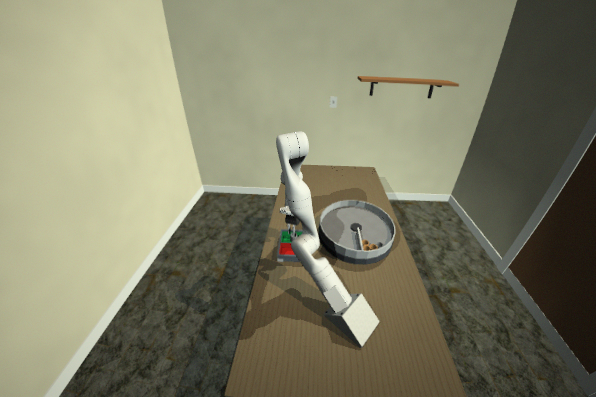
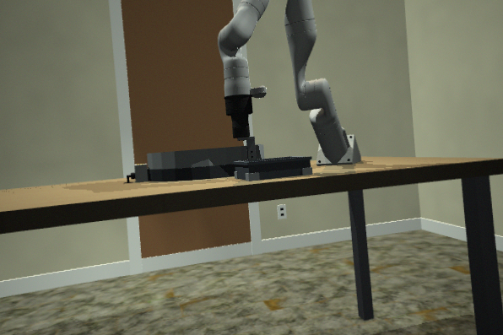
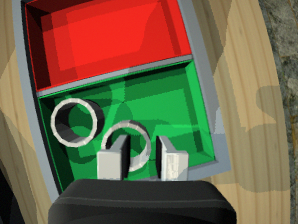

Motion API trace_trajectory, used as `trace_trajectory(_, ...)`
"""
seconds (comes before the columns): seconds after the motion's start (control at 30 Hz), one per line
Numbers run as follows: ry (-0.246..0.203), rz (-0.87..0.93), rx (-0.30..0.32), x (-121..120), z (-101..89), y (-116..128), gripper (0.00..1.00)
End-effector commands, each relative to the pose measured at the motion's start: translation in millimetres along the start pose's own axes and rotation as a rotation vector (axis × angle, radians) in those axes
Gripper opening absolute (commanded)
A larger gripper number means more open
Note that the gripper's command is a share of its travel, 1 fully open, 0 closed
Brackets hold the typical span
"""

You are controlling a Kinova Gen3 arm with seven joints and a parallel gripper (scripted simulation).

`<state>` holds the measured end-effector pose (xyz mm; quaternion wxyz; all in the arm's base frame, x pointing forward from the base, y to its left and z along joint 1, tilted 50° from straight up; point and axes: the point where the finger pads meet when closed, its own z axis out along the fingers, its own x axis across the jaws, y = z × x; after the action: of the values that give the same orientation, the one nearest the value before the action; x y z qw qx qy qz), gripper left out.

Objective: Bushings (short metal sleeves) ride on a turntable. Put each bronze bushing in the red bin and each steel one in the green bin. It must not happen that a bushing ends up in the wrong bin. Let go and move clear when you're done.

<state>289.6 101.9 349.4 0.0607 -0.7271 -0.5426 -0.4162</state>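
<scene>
My gripper (image 1: 292,233) (image 2: 252,157) (image 3: 143,150) is part-open with nothing between its fingers. It points down just above the green bin (image 1: 285,237) (image 3: 170,102). One steel bushing (image 3: 75,101) stands in that bin's far left corner in the wrist view. A second steel bushing (image 3: 147,147) lies in the bin below the fingers, partly hidden behind the left one. The red bin (image 1: 286,249) (image 3: 117,37) adjoins it and shows no bushing in the wrist view. Several bronze bushings (image 1: 371,247) and a grey one (image 1: 379,245) sit together on the turntable (image 1: 345,216).
The turntable's raised wall (image 1: 357,255) (image 2: 190,164) stands close beside the two-bin tray (image 2: 274,170). A pale bar (image 1: 359,239) runs from the turntable's hub to near its wall, beside the bushings. The tray sits near the table's edge.
</scene>
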Motion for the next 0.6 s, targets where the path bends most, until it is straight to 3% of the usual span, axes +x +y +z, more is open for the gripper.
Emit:
trace_trajectory(0.0,0.001,0.001,-0.002,0.1,-0.5,0.5,0.47)
trace_trajectory(0.17,0.001,0.000,-0.001,0.1,-56.1,0.3,0.47)
trace_trajectory(0.27,0.001,0.000,-0.001,0.1,-56.1,0.3,0.47)
trace_trajectory(0.33,0.001,0.000,-0.002,0.1,-78.4,0.3,0.47)
trace_trajectory(0.4,0.001,0.000,-0.002,0.1,-78.4,0.3,0.47)
trace_trajectory(0.5,0.001,0.001,-0.002,0.0,-111.8,0.2,0.47)
trace_trajectory(0.57,0.001,0.001,-0.002,0.0,-111.8,0.2,0.47)
